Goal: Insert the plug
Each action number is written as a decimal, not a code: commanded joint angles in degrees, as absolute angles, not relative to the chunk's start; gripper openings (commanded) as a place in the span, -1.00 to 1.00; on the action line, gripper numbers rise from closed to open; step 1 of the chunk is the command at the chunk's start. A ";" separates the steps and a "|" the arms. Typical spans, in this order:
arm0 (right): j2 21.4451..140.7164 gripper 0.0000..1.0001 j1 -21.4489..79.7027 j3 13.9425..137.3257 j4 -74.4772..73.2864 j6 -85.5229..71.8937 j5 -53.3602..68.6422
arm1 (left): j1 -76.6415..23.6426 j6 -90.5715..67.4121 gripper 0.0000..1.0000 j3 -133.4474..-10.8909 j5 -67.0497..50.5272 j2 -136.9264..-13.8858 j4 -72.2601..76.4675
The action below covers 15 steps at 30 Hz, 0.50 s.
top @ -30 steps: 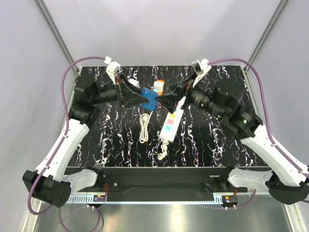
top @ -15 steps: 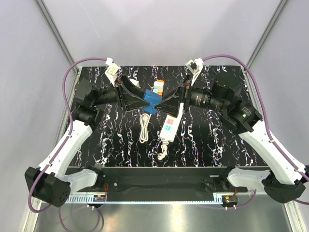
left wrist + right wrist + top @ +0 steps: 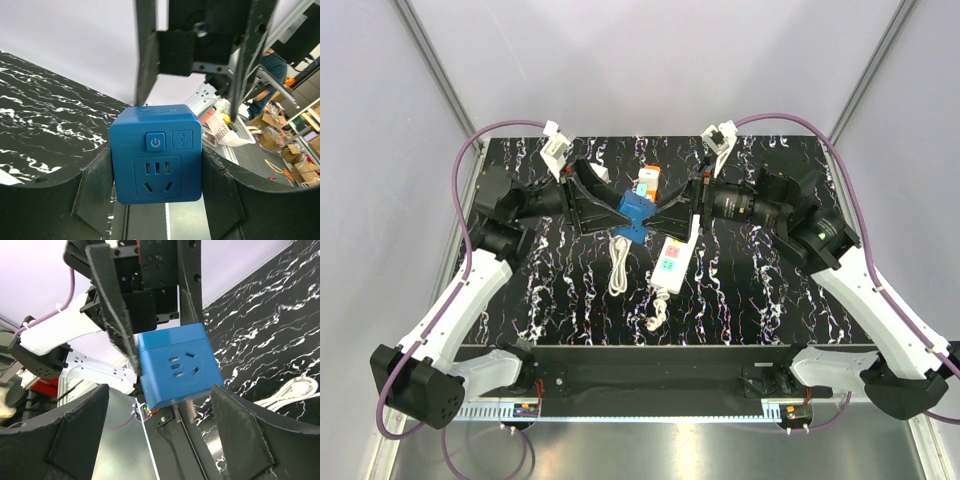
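The plug [image 3: 634, 214] is a solid blue cube held in the air above the table's middle. My left gripper [image 3: 623, 212] is shut on it; in the left wrist view the plug [image 3: 156, 152] sits squarely between my two pads, socket face and power button toward the camera. My right gripper [image 3: 658, 211] faces it from the right, open, jaws spread wide on either side of the plug [image 3: 177, 367] with gaps showing. Two metal prongs [image 3: 185, 412] stick out under the cube. The white power strip [image 3: 672, 256] lies on the table just below and to the right.
An orange-and-white plug [image 3: 646, 180] sits behind the blue cube. A white cable [image 3: 618, 266] lies coiled left of the strip, its end [image 3: 657, 315] near the front. The black marbled table [image 3: 750, 290] has grey walls on three sides.
My right gripper has moved slightly toward the front and brackets the plug. The left gripper has held the plug nearly still, drifting slightly right.
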State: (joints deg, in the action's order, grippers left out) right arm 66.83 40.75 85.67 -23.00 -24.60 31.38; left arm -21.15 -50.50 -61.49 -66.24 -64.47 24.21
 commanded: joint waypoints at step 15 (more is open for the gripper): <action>62.94 0.83 38.41 81.83 -20.21 -27.07 22.56 | -23.56 -29.92 -1.00 -71.96 -62.85 -67.14 0.28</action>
State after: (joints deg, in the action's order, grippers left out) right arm 66.19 39.40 82.72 -20.86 -25.91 31.05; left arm -23.33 -43.57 -66.30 -66.17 -65.89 15.73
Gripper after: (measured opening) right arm 0.900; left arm 0.642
